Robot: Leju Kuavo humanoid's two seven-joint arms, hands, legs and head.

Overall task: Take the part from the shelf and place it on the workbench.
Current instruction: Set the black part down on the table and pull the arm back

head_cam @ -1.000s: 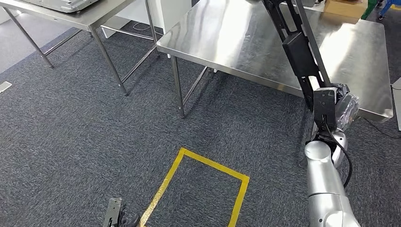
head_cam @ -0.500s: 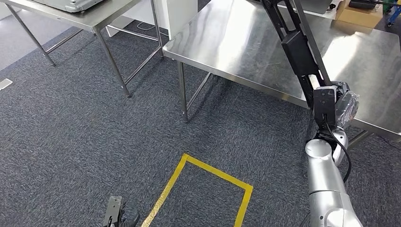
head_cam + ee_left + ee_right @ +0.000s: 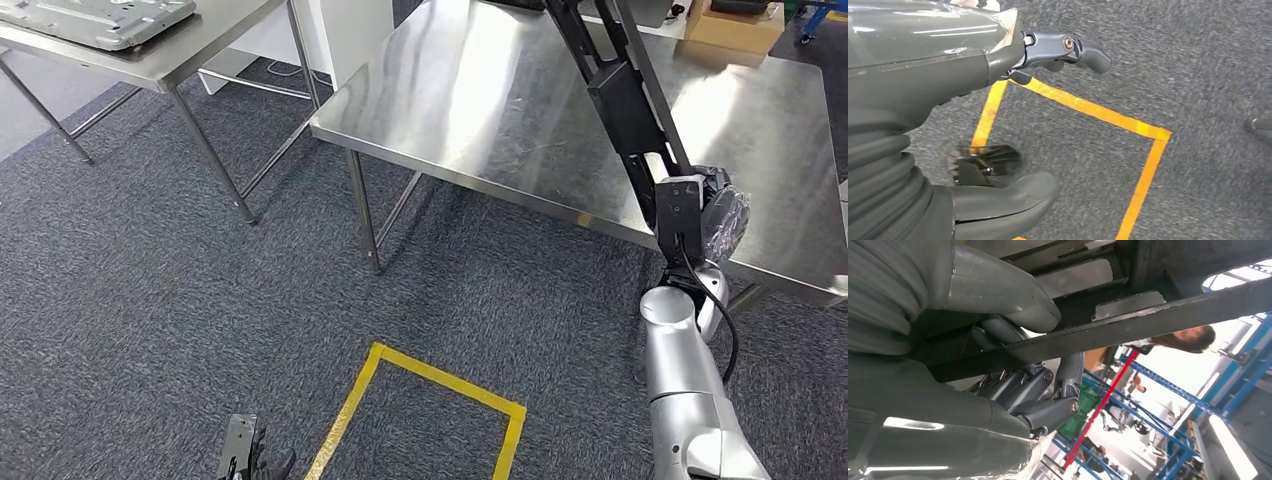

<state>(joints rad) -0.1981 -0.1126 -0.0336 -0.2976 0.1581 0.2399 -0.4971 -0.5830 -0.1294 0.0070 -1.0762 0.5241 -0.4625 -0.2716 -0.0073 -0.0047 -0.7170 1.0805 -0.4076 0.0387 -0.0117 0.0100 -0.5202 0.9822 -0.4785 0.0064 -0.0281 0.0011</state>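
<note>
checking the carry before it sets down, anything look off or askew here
Nothing looks spilled or damaged. The long black metal frame part is gripped at one end by the right hand and slants over the bare stainless steel workbench, not yet set down. The left hand holds nothing.

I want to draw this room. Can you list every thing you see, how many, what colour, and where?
part: one, black, long frame held up over the workbench
workbench: one, shiny steel, ahead
second table: one, steel, far left
tray: one, grey metal, on second table
cardboard box: one, brown, workbench's far corner
tape square: one, yellow, on grey carpet
right hand: grips part
left hand: hangs over the tape, fingers apart
</note>
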